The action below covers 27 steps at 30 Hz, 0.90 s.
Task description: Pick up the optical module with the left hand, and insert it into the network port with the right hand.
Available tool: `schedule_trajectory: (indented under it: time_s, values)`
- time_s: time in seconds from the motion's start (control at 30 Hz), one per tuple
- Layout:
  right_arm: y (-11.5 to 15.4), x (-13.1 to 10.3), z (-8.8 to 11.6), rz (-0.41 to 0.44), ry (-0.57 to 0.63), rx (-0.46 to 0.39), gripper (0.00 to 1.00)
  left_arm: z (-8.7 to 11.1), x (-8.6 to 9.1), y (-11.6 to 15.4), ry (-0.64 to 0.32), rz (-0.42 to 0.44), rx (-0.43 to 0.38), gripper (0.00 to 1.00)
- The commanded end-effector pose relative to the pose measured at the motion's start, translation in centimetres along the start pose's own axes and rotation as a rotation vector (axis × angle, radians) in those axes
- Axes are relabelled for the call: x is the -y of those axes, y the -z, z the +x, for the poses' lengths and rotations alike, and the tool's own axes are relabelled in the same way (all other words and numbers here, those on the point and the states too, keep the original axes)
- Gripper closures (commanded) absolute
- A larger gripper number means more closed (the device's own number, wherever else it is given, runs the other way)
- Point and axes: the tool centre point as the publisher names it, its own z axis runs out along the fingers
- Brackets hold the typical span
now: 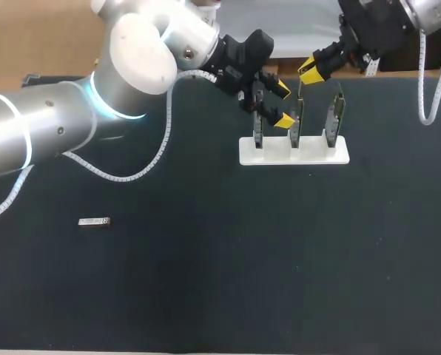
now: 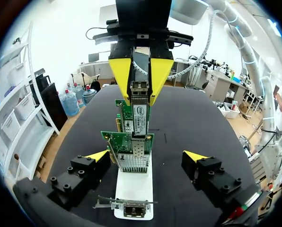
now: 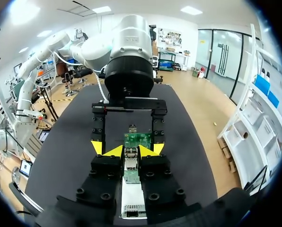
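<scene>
My right gripper point(image 1: 309, 72) hangs over the middle network card point(image 1: 297, 124), shut on a silver optical module point(image 2: 139, 90) that points down at the card's port point(image 2: 133, 161). In the right wrist view the module point(image 3: 130, 161) sits between my yellow fingertips point(image 3: 115, 151). My left gripper point(image 1: 281, 105) stands open, one finger on each side of the cards point(image 2: 131, 137), touching nothing. A second silver module point(image 1: 94, 222) lies flat on the black table at the left.
A white stand point(image 1: 313, 155) holds three upright network cards side by side at the table's back middle. The nearest card point(image 2: 124, 205) lies just under my left gripper. My left arm point(image 1: 72, 111) spans the back left of the table.
</scene>
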Motion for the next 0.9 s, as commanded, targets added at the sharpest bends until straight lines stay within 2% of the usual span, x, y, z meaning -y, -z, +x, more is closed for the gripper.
schedule_trajectory:
  time_s: [0.03, 0.3, 0.9]
  values:
    - [-0.19, 0.01, 0.05, 0.003, -0.001, -0.006, 1.00, -0.10, 0.03, 0.00, 0.003, -0.002, -0.006, 0.00]
    - [0.34, 0.05, -0.55, 0.022, 0.013, 0.000, 1.00, -0.10, 0.03, 0.00, 0.003, -0.002, -0.006, 0.00]
    - [-0.33, -0.09, -0.03, 0.010, 0.002, -0.008, 1.00, -0.10, 0.03, 0.00, 0.003, -0.002, -0.006, 0.00]
